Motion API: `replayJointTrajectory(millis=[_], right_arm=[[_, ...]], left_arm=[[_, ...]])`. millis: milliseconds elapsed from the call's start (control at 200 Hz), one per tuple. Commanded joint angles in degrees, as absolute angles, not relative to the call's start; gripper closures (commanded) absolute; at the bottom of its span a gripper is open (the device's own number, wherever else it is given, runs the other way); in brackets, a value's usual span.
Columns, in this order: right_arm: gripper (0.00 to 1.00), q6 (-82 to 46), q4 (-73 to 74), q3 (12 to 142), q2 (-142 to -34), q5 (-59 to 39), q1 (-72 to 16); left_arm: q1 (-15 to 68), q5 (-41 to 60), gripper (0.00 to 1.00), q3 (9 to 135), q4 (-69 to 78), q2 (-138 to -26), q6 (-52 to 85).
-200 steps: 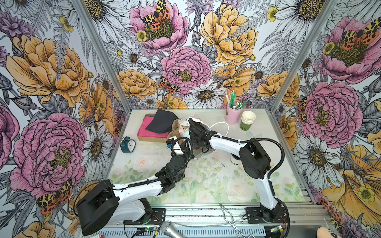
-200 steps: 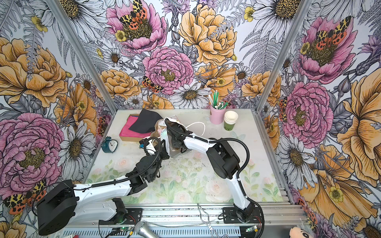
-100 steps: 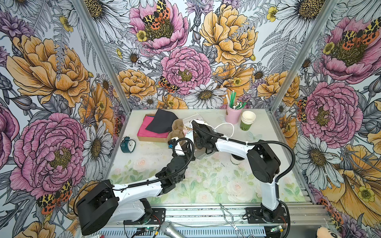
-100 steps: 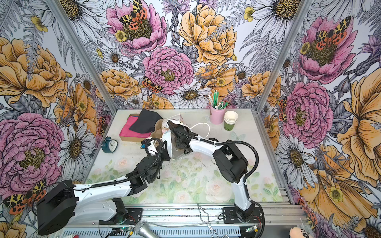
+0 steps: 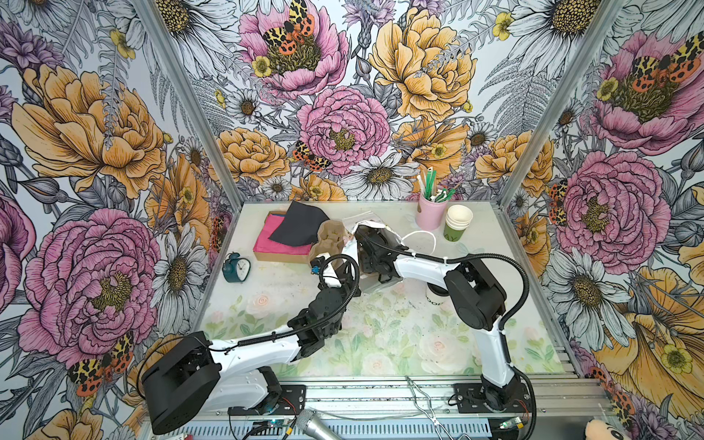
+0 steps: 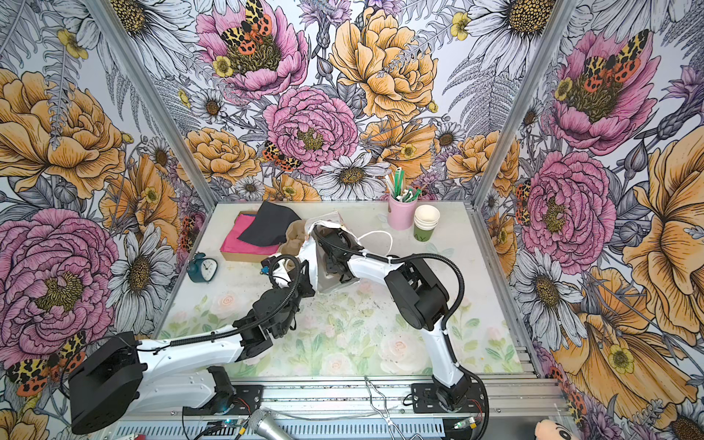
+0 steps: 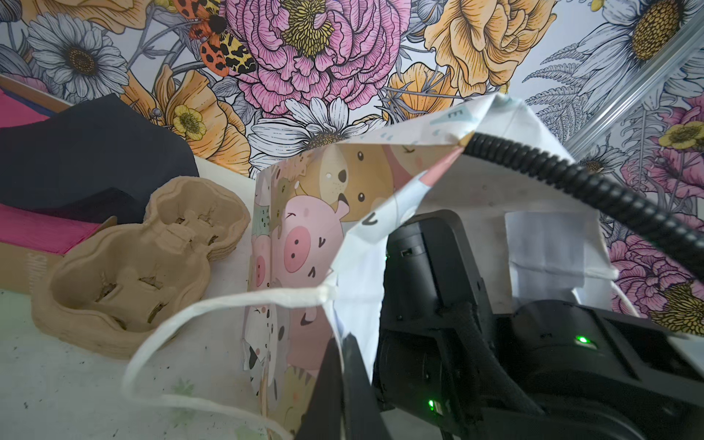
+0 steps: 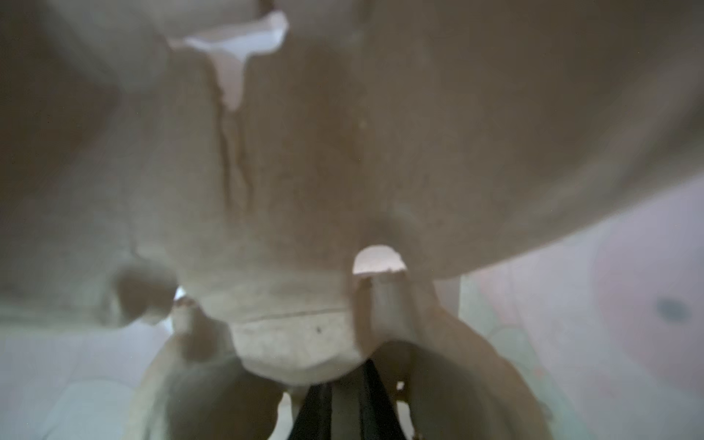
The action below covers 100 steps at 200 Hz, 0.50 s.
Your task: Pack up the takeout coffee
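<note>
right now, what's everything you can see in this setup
takeout coffee: 1, whitish with dark letters, on the table, partly hidden under the right arm
gift bag: 1, cartoon animal print, white inside, mid-table
held carrier: 1, tan pulp, inside the bag
carrier stack: 1 stack, tan pulp, beside the bag
paper stack: 1, pink, in a cardboard box, back left
black sheet: 1, on the pink stack
alarm clock: 1, teal, left edge
pink cup: 1, holding green and white sticks, back right
cup stack: 1, white rims, green bottom, beside the pink cup
microphone: 1, grey, front rail
left arm: white and black, jaws shut on the bag's rim
right arm: white and black, reaching into the bag, jaws gripping the held carrier
</note>
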State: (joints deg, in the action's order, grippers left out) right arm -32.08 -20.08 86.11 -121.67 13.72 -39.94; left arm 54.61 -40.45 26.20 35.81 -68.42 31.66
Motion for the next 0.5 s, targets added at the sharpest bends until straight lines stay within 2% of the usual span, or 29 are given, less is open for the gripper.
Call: replayJointTrajectory(millis=[0,125,210,495], right_arm=[[0.80,-32.8,-20.7,86.8,-122.7,12.3,-38.8],[0.73,-32.0,-20.8,86.2,-118.6,11.2,-38.8],[0.62,-31.9,-20.9,85.3,-115.4,11.1,-38.8],[0.49,-30.5,-21.0,82.8,-106.7,10.5,-40.5]], left_arm=[[54.8,-38.3,1.00,26.9,32.3,-69.3,31.9],[54.7,-38.2,1.00,27.2,32.2,-69.5,31.7],[54.6,-38.2,1.00,27.3,32.0,-69.4,31.7],[54.5,-38.7,1.00,27.3,31.5,-68.0,30.9]])
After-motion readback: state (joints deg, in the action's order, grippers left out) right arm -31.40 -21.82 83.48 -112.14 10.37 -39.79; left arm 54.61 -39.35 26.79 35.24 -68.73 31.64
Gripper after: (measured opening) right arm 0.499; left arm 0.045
